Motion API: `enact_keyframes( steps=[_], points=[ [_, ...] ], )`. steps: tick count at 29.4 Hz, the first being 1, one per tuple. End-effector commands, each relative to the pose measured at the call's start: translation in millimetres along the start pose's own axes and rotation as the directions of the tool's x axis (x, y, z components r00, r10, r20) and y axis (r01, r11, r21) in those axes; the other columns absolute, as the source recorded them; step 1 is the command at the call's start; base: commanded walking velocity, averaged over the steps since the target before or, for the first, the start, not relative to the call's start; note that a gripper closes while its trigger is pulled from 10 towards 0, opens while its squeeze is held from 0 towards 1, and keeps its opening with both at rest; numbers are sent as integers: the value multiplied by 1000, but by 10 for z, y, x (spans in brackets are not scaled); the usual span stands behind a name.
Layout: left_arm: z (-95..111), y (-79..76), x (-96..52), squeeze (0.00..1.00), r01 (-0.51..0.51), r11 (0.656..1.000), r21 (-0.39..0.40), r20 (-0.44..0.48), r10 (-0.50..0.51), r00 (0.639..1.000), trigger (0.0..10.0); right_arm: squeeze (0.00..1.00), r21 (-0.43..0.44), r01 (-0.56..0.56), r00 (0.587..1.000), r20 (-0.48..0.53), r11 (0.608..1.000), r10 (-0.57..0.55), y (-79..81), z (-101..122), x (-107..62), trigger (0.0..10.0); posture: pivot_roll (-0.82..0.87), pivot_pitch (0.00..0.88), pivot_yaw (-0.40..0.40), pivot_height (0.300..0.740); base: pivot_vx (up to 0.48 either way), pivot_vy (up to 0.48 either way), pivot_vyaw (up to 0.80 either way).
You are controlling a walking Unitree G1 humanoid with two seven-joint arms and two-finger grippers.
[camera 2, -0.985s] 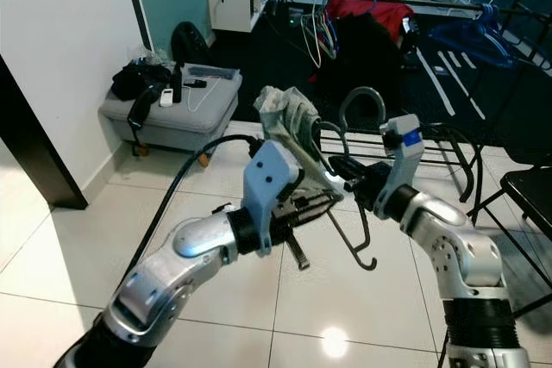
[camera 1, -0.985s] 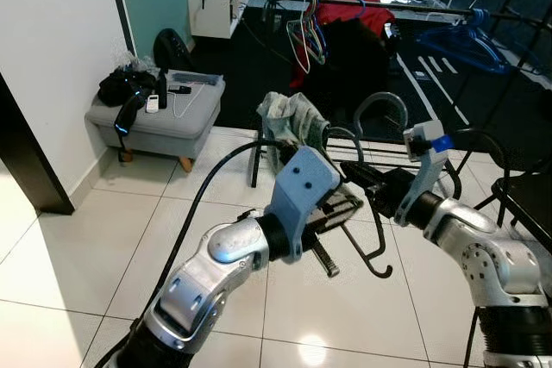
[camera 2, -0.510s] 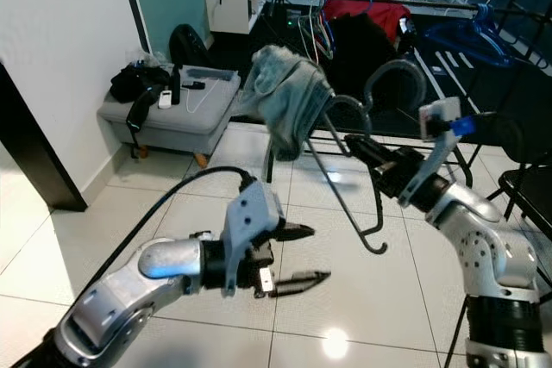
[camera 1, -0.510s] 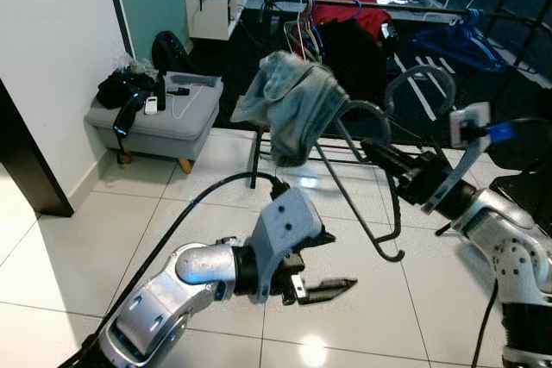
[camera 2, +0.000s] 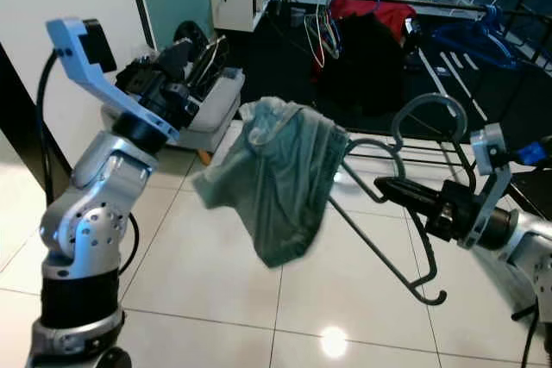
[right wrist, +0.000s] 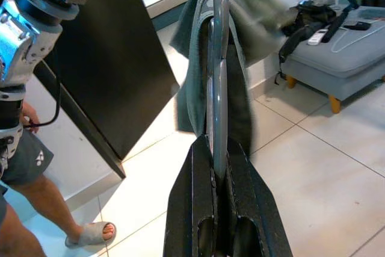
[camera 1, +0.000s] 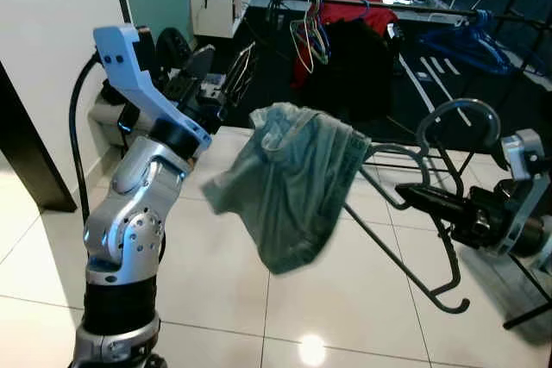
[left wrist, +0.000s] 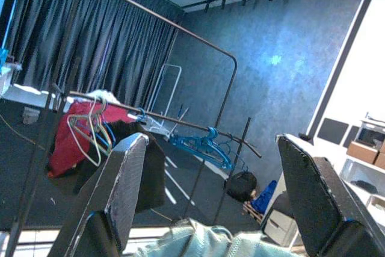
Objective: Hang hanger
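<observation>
Overhead, the eye views show one grey hanger (camera 1: 405, 213) carrying one pale green garment (camera 1: 289, 183), held out low over white floor tiles (camera 1: 216, 290). The right gripper (camera 1: 418, 197) is clamped on the hanger's bar near its hook, fingers closed tight around the metal. The left gripper (camera 1: 220, 75) is raised high at the robot's left, clear of the garment and holding nothing; its fingers stand spread. One clothes rail (camera 1: 405, 8) runs across the dark area beyond the tiles, with red and black clothing and several spare hangers (camera 1: 309, 36) on it. One grey bench (camera 2: 211, 109) stands by the white wall, behind the left arm. Bare tiled floor lies between the robot and the rail.

From the left wrist, two black fingers (left wrist: 123, 185) stand wide apart with nothing between them. One rail (left wrist: 180, 118) with blue hangers (left wrist: 201, 142) and red clothing crosses before dark curtains. The garment's top edge (left wrist: 204, 239) sits just below the fingers.

From the right wrist, the two fingers (right wrist: 201, 203) pinch the hanger's bar (right wrist: 219, 58), which runs straight away from the camera with the garment (right wrist: 240, 40) draped over its far end. One bench (right wrist: 343, 58) sits on the tiles beyond. A dark door panel (right wrist: 114, 70) stands beside the left arm (right wrist: 27, 34), and a person's legs (right wrist: 42, 203) in sandals show near the frame's edge.
</observation>
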State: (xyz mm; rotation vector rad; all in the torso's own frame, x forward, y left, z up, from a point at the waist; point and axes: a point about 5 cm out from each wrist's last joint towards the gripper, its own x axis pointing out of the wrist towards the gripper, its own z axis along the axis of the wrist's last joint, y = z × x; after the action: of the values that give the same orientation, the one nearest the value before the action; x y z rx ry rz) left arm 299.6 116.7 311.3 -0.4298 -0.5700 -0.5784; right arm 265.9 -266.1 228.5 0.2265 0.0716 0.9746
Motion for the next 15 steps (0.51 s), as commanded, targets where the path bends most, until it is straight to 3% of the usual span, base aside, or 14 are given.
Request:
enact_keyframes(
  steps=[1, 3, 4, 5, 6, 7, 8, 9, 11, 13, 15],
  points=[
    [-33, -8, -3, 0, 0, 1000, -19, -12, 0, 1000, 10000, 0, 1, -25, 1000, 16, 1000, 24, 19, 27, 8, 10000, -18, 73, -66, 740, 0, 0, 0],
    [-33, -8, -3, 0, 0, 1000, -19, -12, 0, 1000, 10000, 0, 1, -25, 1000, 16, 1000, 24, 19, 27, 8, 10000, -18, 73, -66, 740, 0, 0, 0],
    [103, 30, -22, 0, 48, 998, -47, 38, -46, 998, 10000, 0, 24, -18, 999, 28, 1000, 17, 3, 40, -65, 10000, -27, 71, -66, 740, 0, 0, 0],
    [194, 12, -142, 0, 177, 981, -76, 41, -174, 984, 10000, 0, 32, -22, 998, 62, 999, 20, 1, 95, -137, 10000, -16, 63, -67, 740, 0, 0, 0],
    [194, 12, -142, 0, 177, 981, -76, 41, -174, 984, 10000, 0, 32, -22, 998, 62, 999, 20, 1, 95, -137, 10000, -16, 63, -67, 740, 0, 0, 0],
    [170, -17, -234, 0, 254, 963, -88, -3, -255, 967, 10000, 0, 34, -53, 990, 130, 998, 48, 26, 209, -160, 10000, -18, 63, -65, 740, 0, 0, 0],
    [170, -17, -234, 0, 254, 963, -88, -3, -255, 967, 10000, 0, 34, -53, 990, 130, 998, 48, 26, 209, -160, 10000, -18, 63, -65, 740, 0, 0, 0],
    [32, -53, -322, 0, 294, 954, -64, -103, -299, 949, 10000, 0, 20, -151, 956, 258, 988, 141, 119, 417, -151, 10000, -19, 60, -66, 740, 0, 0, 0],
    [32, -53, -322, 0, 294, 954, -64, -103, -299, 949, 10000, 0, 20, -151, 956, 258, 988, 141, 119, 417, -151, 10000, -19, 60, -66, 740, 0, 0, 0],
    [-23, 19, -256, 0, 185, 982, 23, -104, -182, 978, 10000, 0, 34, -226, 925, 322, 974, 203, 171, 460, -107, 10000, -19, 60, -66, 740, 0, 0, 0],
    [-23, 19, -256, 0, 185, 982, 23, -104, -182, 978, 10000, 0, 34, -226, 925, 322, 974, 203, 171, 460, -107, 10000, -19, 60, -66, 740, 0, 0, 0]
  ],
)
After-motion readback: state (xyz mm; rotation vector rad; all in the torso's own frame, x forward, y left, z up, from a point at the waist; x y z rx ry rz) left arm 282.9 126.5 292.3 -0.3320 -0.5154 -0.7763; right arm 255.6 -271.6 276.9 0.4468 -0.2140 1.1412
